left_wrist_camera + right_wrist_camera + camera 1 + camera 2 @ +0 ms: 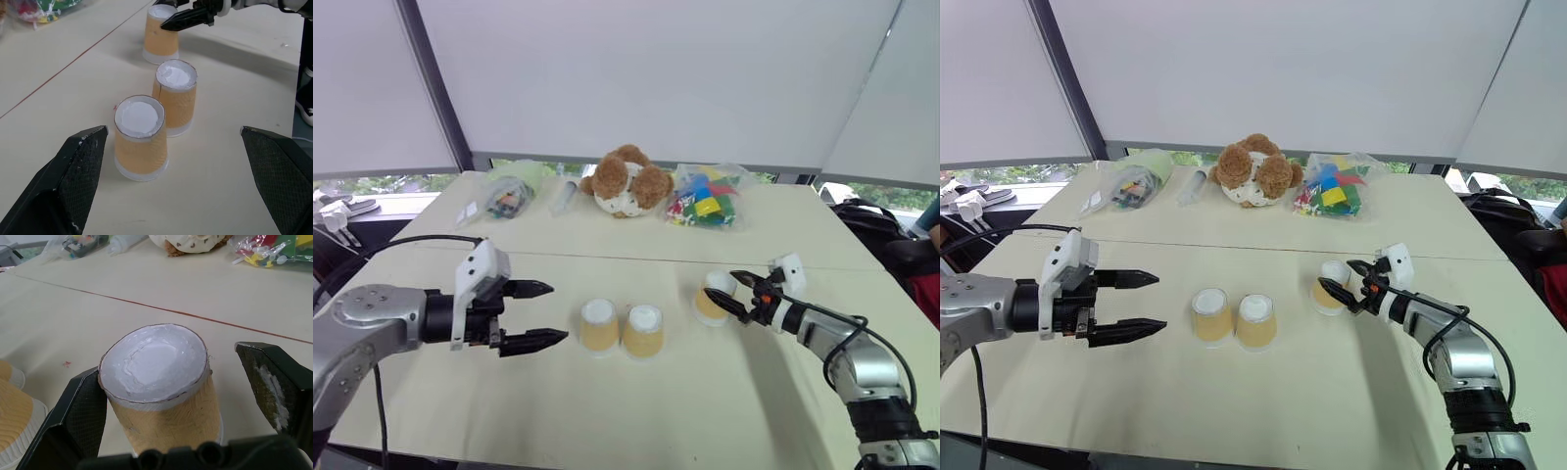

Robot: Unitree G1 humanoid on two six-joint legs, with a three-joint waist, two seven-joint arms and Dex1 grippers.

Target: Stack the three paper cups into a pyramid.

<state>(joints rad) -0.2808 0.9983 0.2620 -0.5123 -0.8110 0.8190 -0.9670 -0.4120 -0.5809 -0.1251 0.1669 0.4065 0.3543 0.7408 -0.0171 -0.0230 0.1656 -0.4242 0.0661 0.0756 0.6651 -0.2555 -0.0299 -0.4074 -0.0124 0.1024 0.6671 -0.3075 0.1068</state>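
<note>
From the head camera, the teddy bear [625, 182] sits at the far middle of the cream tabletop [450, 411], with a clear bag of coloured blocks [707, 199] just to its right and a clear bag of small items [505, 196] to its left. Nearer than the bear, two cups stand upside down side by side and almost touching: the left cup [599, 325] and the middle cup [643, 330]. The third cup [714, 297] stands apart, to the right of the pair and nearer than the block bag, also base up. The left tool [536, 313] hovers left of the pair, its two black fingers spread wide and empty. The right tool [737, 292] reaches the third cup from the right, fingers wide on either side of it. In the left wrist view, the left cup [141, 138] sits ahead between the widely parted fingers [68, 186], well clear of both, with the middle cup [176, 96] behind it and the third cup [160, 33] beyond, one finger of the right tool across its top. In the right wrist view, the third cup [161, 391] stands between that tool's fingers: one finger [80, 416] lies against its side, the other [274, 382] stands off with a gap, so the cup is bracketed, not gripped.
</note>
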